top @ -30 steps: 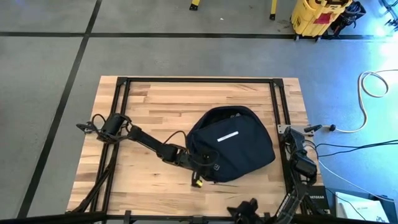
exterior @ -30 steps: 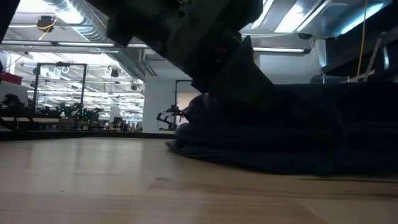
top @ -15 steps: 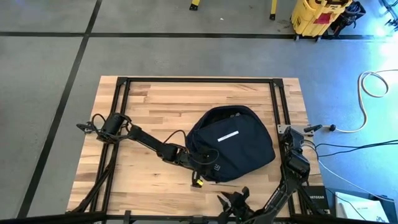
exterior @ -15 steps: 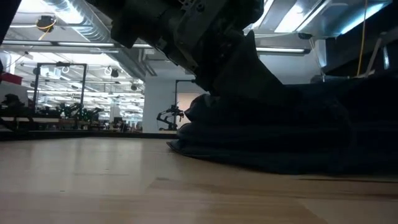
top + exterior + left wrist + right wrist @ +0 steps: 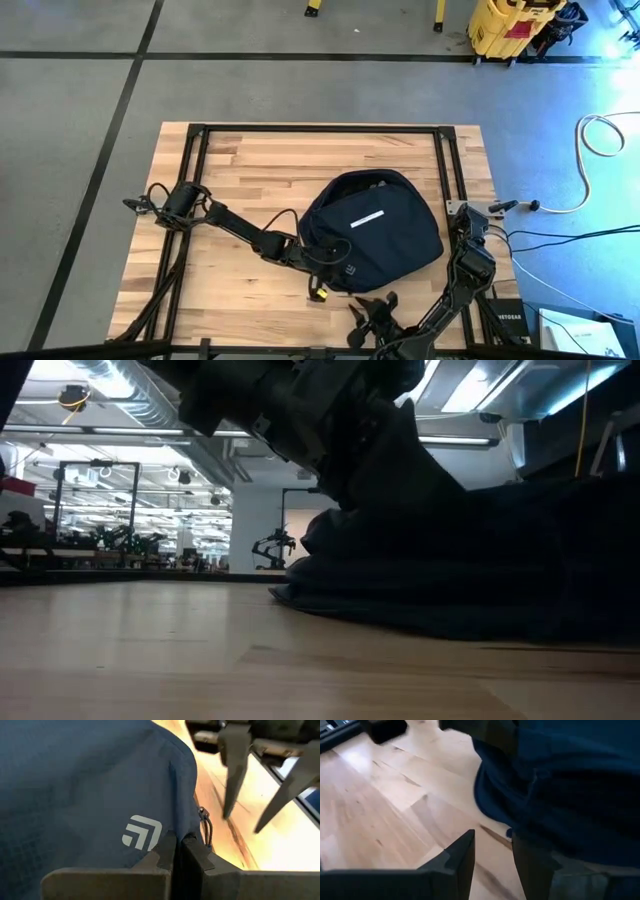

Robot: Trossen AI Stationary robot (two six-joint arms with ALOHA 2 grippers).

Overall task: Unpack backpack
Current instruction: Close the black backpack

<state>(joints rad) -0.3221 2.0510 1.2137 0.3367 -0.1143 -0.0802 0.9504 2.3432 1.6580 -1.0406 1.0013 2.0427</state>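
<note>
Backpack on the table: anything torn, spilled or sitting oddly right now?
Nothing stands out. The dark navy fabric backpack lies flat on the wooden table, white stripe up, nothing spilled. The left gripper is shut on its edge; the right gripper is apart, jaws open.

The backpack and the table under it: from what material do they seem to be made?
The backpack looks like soft woven synthetic fabric, dark navy and matte: the left wrist view shows a fine grid weave, and it sags in folds. Its white logo seems printed on. The table appears to be light wooden planks joined in strips, with visible grain and a smooth, slightly glossy surface.
</note>
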